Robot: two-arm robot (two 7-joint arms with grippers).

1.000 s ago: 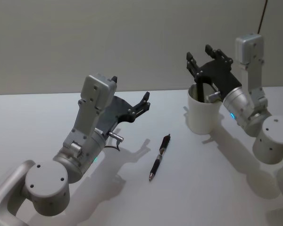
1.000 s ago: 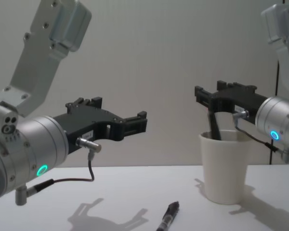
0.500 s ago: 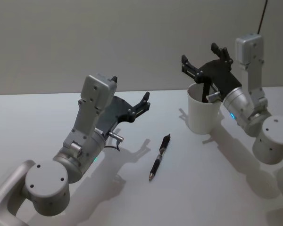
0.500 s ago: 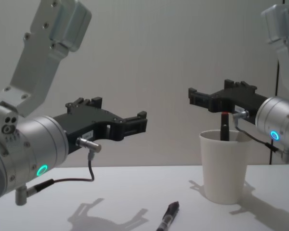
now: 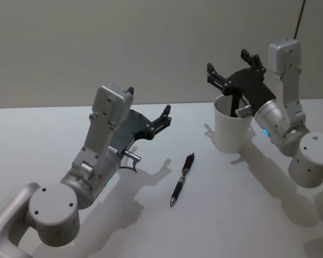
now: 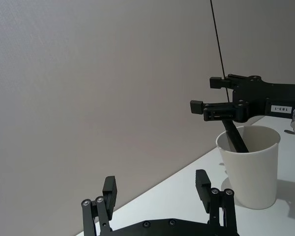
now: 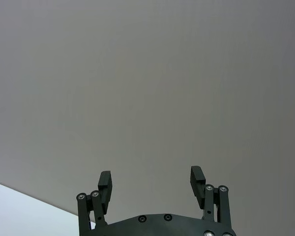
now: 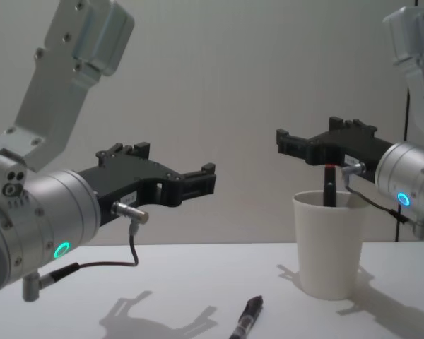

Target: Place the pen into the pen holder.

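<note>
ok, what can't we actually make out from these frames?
- Chest view: the lower part of the standing pen is hidden by the pen holder wall, so where its tip rests is unknown.
- Chest view: the loose pen on the table is cut off by the bottom edge.
- Head view: the pen holder's right side is covered by the right gripper body.

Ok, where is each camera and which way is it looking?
Head: up high, looking down at the table; both arms show, the loose pen between them.
Chest: lower, looking across the table; both arms big at the sides.
Left wrist: on the left arm, looking past its open left gripper at the pen holder and the right gripper above it.
Right wrist: on the right arm, facing the plain wall past its own open gripper.
Shared: head and chest both see the loose pen and pen holder.
</note>
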